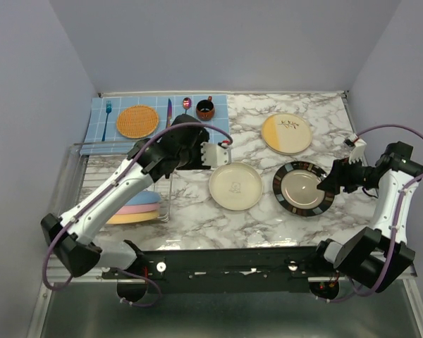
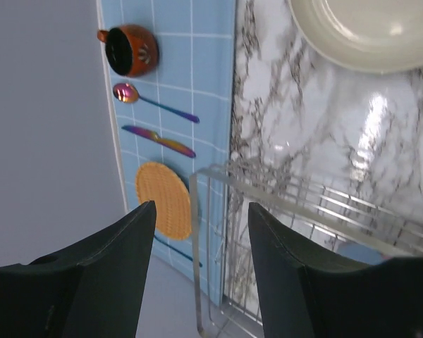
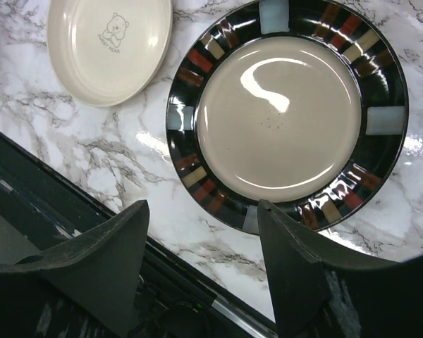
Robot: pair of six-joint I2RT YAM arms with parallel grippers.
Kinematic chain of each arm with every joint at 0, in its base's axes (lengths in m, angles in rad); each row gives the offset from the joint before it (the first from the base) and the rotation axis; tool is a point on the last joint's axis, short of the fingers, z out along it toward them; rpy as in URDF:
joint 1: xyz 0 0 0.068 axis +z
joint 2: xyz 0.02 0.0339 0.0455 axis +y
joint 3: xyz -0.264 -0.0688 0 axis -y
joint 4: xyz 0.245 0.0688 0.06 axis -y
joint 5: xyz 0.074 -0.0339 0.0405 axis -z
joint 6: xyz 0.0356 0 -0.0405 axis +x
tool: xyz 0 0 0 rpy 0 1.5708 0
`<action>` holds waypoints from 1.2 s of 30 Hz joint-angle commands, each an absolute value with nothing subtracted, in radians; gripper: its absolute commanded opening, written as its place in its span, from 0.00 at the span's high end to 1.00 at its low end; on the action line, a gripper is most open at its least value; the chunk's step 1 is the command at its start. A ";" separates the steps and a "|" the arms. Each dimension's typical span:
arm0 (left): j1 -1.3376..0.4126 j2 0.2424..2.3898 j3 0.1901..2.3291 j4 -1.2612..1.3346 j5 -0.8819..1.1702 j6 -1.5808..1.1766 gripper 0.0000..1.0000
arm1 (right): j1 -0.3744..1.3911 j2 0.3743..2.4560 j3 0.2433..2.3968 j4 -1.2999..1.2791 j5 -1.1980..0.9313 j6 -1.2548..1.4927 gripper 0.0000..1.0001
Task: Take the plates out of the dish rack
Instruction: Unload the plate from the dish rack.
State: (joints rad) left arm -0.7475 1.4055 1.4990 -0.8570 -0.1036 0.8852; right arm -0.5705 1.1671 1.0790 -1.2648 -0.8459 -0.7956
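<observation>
With left gripper (image 2: 201,208) spread empty, hovering over silver wire dish rack (image 2: 303,197) at lower right; with right gripper (image 3: 203,205) spread empty, above black-rimmed beige round plate (image 3: 282,113) at upper right.

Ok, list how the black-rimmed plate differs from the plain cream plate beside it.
The black-rimmed plate has a dark band of red, beige and pale blue blocks; the cream plate is plain-edged. The cream plate carries a small bear print; the black-rimmed plate's beige middle is bare. The black-rimmed plate looks slightly wider than the cream plate. Both are round and lie flat, face up, on the marble table.
</observation>
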 commanded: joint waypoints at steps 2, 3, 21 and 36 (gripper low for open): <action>-0.732 1.176 1.277 -0.978 -0.248 0.946 0.35 | -0.554 1.232 1.112 -1.268 -0.905 -0.804 0.28; -0.729 1.151 1.244 -0.982 -0.268 0.957 0.34 | -0.523 1.238 1.124 -1.282 -0.897 -0.804 0.28; -0.287 0.945 1.272 -1.020 -0.097 1.017 0.30 | 0.625 1.413 1.407 -0.867 -0.324 -0.437 0.27; 0.265 0.962 1.086 -1.023 0.027 1.267 0.31 | 0.838 1.603 1.563 -0.739 -0.204 -0.457 0.28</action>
State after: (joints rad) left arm 0.0994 0.9405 1.1698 -1.0317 -0.0513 1.1427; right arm 0.8341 1.5593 1.5082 -0.7982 -0.2432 -0.4568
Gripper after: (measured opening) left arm 0.695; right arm 0.719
